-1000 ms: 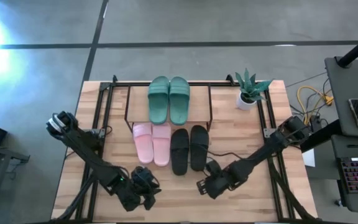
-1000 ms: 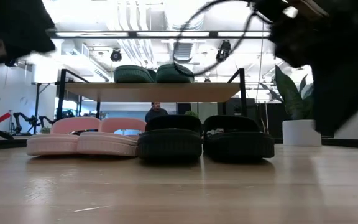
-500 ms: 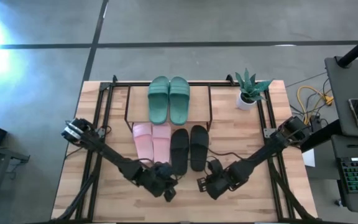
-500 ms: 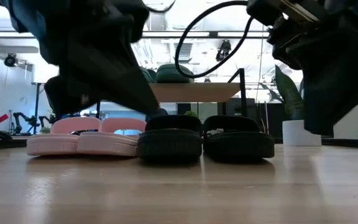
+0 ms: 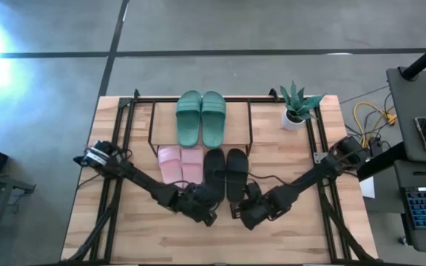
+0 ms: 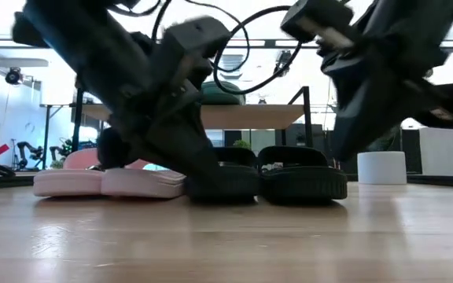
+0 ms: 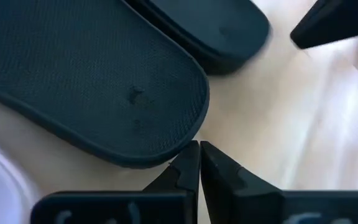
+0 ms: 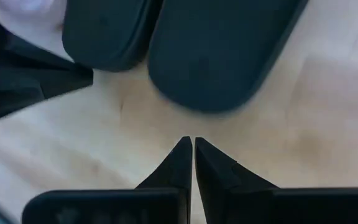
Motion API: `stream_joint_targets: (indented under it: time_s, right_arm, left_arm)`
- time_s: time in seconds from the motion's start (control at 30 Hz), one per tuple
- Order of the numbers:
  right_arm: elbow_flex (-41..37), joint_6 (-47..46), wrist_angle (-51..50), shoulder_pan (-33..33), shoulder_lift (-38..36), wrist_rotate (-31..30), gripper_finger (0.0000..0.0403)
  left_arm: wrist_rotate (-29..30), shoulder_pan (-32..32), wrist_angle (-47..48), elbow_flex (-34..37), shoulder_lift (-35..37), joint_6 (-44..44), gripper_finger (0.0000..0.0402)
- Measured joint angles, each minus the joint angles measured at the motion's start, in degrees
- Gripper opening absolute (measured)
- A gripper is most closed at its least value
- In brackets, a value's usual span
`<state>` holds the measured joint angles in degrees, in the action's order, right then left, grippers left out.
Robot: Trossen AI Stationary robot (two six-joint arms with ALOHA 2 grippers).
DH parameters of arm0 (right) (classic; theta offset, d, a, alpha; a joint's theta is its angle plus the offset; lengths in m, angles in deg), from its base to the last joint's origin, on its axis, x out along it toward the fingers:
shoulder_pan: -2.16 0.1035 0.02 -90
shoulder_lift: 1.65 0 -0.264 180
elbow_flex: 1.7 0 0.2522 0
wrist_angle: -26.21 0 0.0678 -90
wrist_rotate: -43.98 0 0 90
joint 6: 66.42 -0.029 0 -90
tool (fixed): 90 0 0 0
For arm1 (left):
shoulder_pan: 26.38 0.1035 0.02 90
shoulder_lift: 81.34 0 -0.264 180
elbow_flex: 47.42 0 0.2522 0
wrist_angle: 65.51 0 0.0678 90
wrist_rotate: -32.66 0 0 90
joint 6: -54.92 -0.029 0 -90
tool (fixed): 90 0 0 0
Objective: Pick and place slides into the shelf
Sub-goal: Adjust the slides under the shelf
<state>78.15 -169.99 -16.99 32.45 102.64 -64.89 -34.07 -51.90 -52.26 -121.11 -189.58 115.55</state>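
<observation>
From where I stand, both arms crowd the near ends of the black slides (image 5: 225, 174), which lie side by side on the worktop (image 5: 309, 229) in front of the shelf (image 5: 152, 124). The left end effector (image 7: 199, 163) has its fingers pinched together with nothing between them, the tips right at the heel of the left black slide (image 7: 98, 81). The right end effector (image 8: 188, 155) is also closed and empty, a little short of the heel of the right black slide (image 8: 219, 53).

The green slides (image 5: 201, 118) already sit on the shelf's top board, and the pink slides (image 5: 180, 168) rest on the worktop beside the black pair, partly under the shelf.

The risk I see is that closed fingers can only push. A nudge off the centre of a heel could twist a black slide sideways into the pink pair or against the shelf's wire leg. The two arms are also very near each other over the same pair, so they could clip one another. The potted plant (image 5: 296, 106) stands well apart.
</observation>
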Motion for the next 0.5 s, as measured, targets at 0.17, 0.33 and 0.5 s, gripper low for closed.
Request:
stream_joint_targets:
  time_s: [0.17,0.33,0.5]
  right_arm:
    - [-0.08,3.02,-2.07,-2.83,0.63,-1.10,0.0012]
    - [-0.15,3.12,-4.99,-3.88,0.42,-3.49,0.0012]
    - [-0.09,3.54,-3.35,-1.90,-2.35,0.13,0.0012]
  left_arm:
    - [3.34,2.19,0.37,0.29,0.02,-1.80,0.0000]
    - [5.58,3.09,1.65,0.05,0.50,-3.00,0.0000]
    - [3.86,1.55,1.51,-0.50,2.39,-3.09,0.0000]
